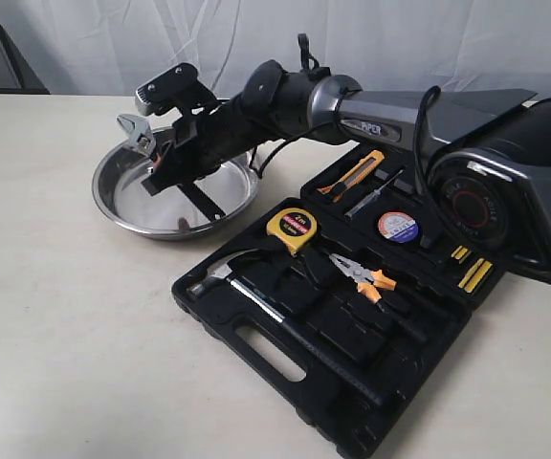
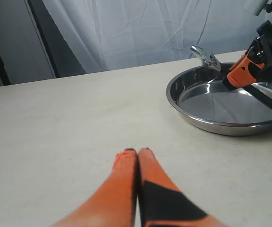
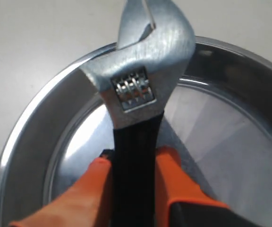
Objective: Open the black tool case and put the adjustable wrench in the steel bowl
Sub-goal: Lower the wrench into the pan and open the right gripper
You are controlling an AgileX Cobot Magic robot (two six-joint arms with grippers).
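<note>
Your right pincer [image 3: 133, 158] is clamped on the black handle of the adjustable wrench [image 3: 143, 80], whose silver head juts ahead of the pincer, over the rim of the steel bowl [image 3: 29, 156] lying directly beneath it; the black tool case [image 1: 256, 330] sits open behind, back along the arm. Let go here and the heavy head may catch that rim and tip the wrench out onto the table [image 1: 55, 287]. Your left pincer [image 2: 138, 151] rests closed, empty, well apart.

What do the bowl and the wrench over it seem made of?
The steel bowl: apparently polished stainless steel, given its mirror-like reflections. The adjustable wrench: head looks like grey metal with a dull, grainy finish; handle black, perhaps plastic or rubber coating.
</note>
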